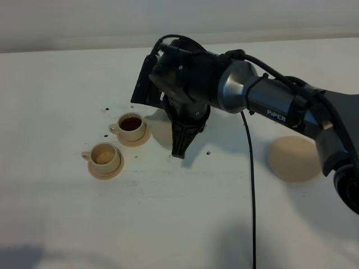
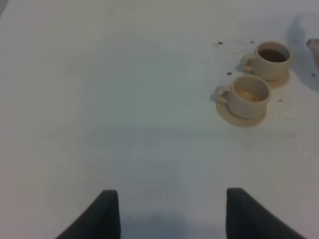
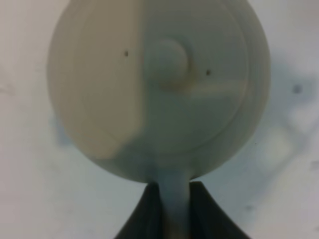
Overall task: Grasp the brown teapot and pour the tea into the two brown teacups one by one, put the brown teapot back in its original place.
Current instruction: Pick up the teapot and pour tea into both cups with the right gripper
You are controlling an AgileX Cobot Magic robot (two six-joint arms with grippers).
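The brown teapot (image 3: 159,89) fills the right wrist view, seen lid-on with its round knob. My right gripper (image 3: 172,211) is shut on its loop handle. In the exterior high view that gripper (image 1: 179,147) points down just right of the two brown teacups, and the arm hides the teapot. The far teacup (image 1: 132,125) holds dark tea; the near teacup (image 1: 105,155) shows a pale inside. Both stand on small saucers. The large tan saucer disc (image 1: 291,158) lies bare at the right. My left gripper (image 2: 172,219) is open over bare table, with both teacups (image 2: 247,94) ahead of it.
A black cable (image 1: 251,185) runs from the right arm down across the table toward the front edge. Small dark specks (image 1: 208,152) dot the white table around the cups.
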